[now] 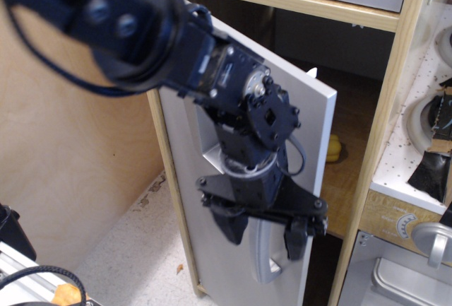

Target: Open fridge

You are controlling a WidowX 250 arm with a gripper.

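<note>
The fridge (395, 73) is a tall cabinet with a light wood frame. Its silver-grey door (311, 129) stands swung out toward me, hinged on the left, and the dark inside shows. My black gripper (265, 235) is in front of the door's lower half, with fingers (296, 241) apart on either side of the curved silver handle (267, 260). The jaws look open and do not pinch the handle. The arm hides most of the dispenser panel (205, 143).
A small yellow object (333, 149) lies on the wooden shelf inside the fridge. A toy oven door with a knob (424, 239) and a stove top (431, 122) stand to the right. A plywood wall (63, 143) is on the left, above speckled floor (134, 249).
</note>
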